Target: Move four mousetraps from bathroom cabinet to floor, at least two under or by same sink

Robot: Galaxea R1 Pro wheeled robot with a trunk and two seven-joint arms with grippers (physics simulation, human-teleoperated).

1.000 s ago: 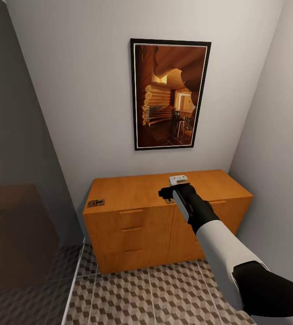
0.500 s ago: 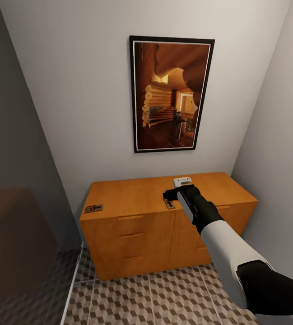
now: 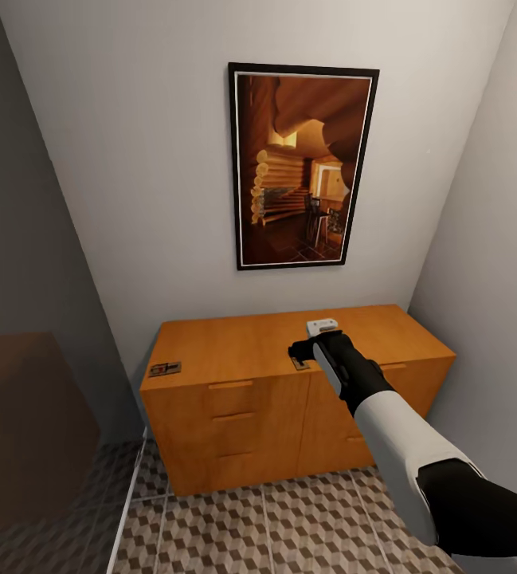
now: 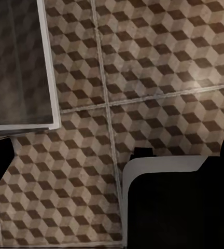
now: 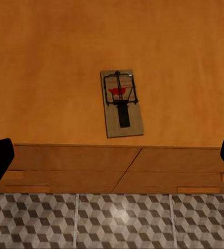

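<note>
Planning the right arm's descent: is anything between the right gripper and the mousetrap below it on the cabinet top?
Nothing visible: the brown wooden mousetrap lies alone on the orange-brown wooden cabinet, under the right gripper.

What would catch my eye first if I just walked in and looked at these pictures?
Probably the tall framed picture of a log-cabin interior, hung on the white wall above the orange-brown cabinet. Next, the right gripper, its arm reaching out over the cabinet top, above a mousetrap lying flat near the front edge. A second mousetrap sits at the top's left end, and cube-patterned tiles cover the bathroom floor.
</note>
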